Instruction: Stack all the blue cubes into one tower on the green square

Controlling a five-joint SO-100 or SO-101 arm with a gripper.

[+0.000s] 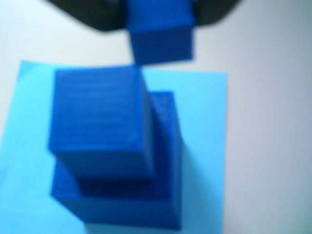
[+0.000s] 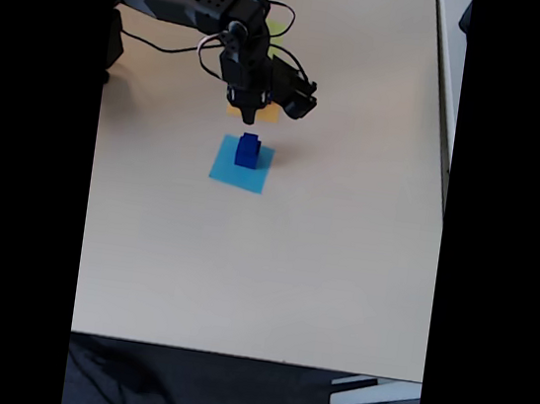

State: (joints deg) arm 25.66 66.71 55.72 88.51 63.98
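Note:
In the wrist view a small blue cube point(image 1: 161, 34) sits between the dark fingers of my gripper point(image 1: 161, 17), which is shut on it. Below it, two larger blue cubes are stacked: a mid-sized one point(image 1: 100, 122) on a bigger one point(image 1: 126, 204). They stand on a light-blue paper square point(image 1: 204, 122), not a green one. The held cube hangs just beyond the stack, apart from it. In the fixed view my gripper point(image 2: 248, 117) hovers just behind the blue stack point(image 2: 248, 151). A sliver of the green square point(image 2: 277, 30) shows behind the arm.
An orange square point(image 2: 268, 114) lies under the gripper, between the green square and the light-blue square point(image 2: 227, 168). The beige table point(image 2: 272, 262) stretches wide in front and to the right. Its front edge runs near the bottom of the fixed view.

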